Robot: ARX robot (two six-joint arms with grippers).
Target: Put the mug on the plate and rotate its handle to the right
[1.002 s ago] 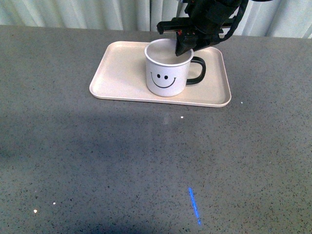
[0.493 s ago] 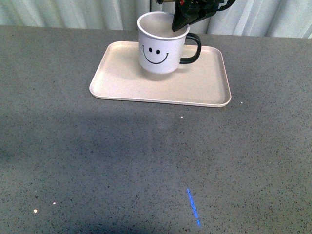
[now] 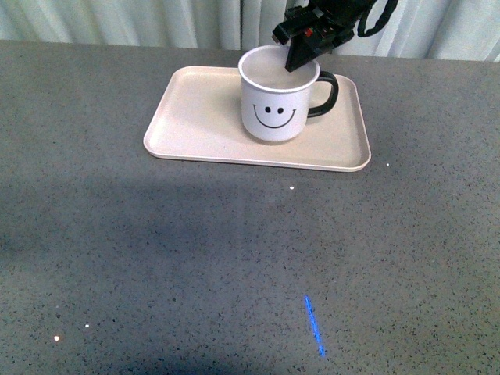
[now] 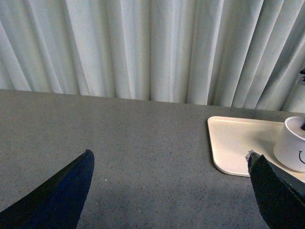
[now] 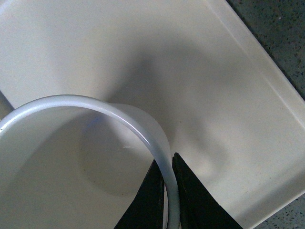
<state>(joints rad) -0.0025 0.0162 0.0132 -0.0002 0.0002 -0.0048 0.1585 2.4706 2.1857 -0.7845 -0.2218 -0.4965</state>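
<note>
The white mug [image 3: 277, 105] with a black smiley face is held just above the pale pink-beige plate [image 3: 195, 117]. Its black handle [image 3: 326, 95] points to the right. My right gripper [image 3: 301, 58] is shut on the mug's rim at the back right, one finger inside and one outside. In the right wrist view the mug rim [image 5: 143, 136] runs between the two black fingers [image 5: 190, 200], with the plate [image 5: 228, 95] below. My left gripper [image 4: 171, 191] is open and empty over the table, to the left of the plate [image 4: 233, 143]; the mug [image 4: 291, 150] shows at that view's edge.
The grey speckled table [image 3: 195, 258] spreads in front of the plate. A blue light streak [image 3: 314, 326] lies on it near the front. White curtains [image 4: 143, 47] hang behind the table's far edge.
The mug was lifted off the plate half a second ago. Now it is lower and further right over the plate, still in my right gripper, with its handle still pointing right.
</note>
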